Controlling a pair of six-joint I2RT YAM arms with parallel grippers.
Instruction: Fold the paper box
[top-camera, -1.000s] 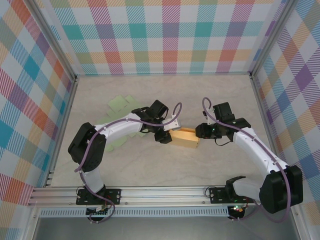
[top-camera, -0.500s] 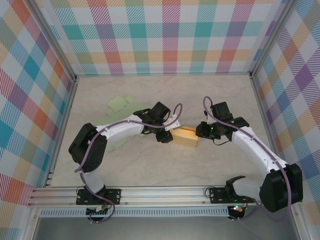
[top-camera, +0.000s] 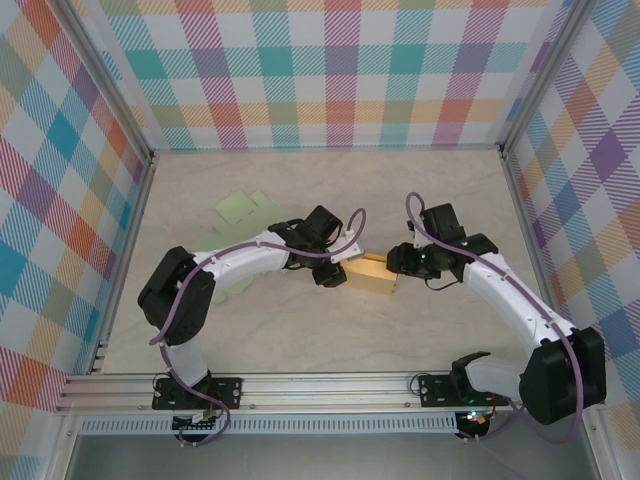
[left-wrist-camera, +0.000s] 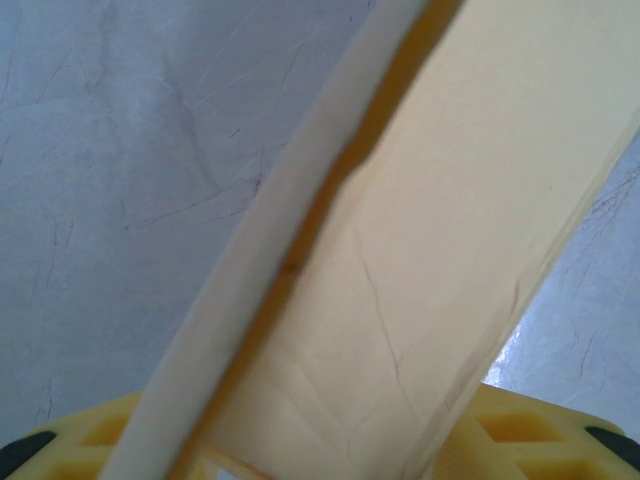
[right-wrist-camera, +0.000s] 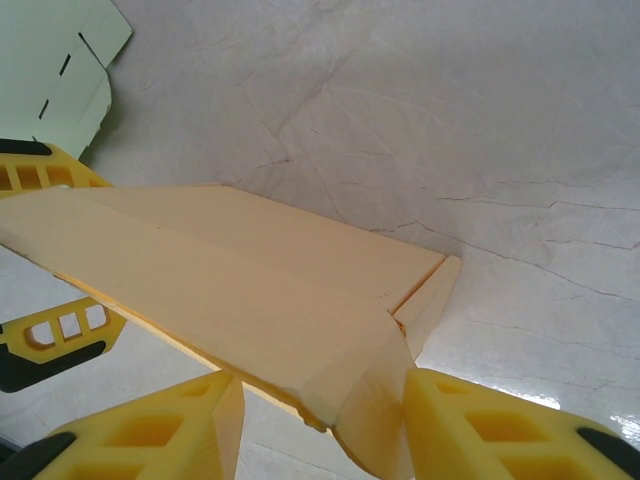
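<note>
1. Left gripper (top-camera: 335, 272): part open, its fingers on either side of the left end of the paper box (top-camera: 370, 276). In its wrist view the cream panel runs up between the two yellow fingers (left-wrist-camera: 560, 430).
2. Right gripper (right-wrist-camera: 320, 430): at the right end of the box, with its yellow fingers (right-wrist-camera: 500, 420) on either side of the folded end. One finger touches the corner of the box. Whether the jaws are pressing or have let go cannot be told.
3. Paper box: cream-yellow, long and partly folded. It lies on the table (top-camera: 300, 180) between the two grippers, about mid-table, with its right end a little nearer. A narrow end flap (right-wrist-camera: 430, 290) juts out at the right end.
4. Arms: white, with purple cables. They curve in from the near edge to meet at the box.
5. Green sheet (top-camera: 240, 210): pale, flat, cut paper to the far left of the box, apart from it and partly under the left arm.
6. Walls (top-camera: 340, 70): plaid panels at the left, far and right sides.
</note>
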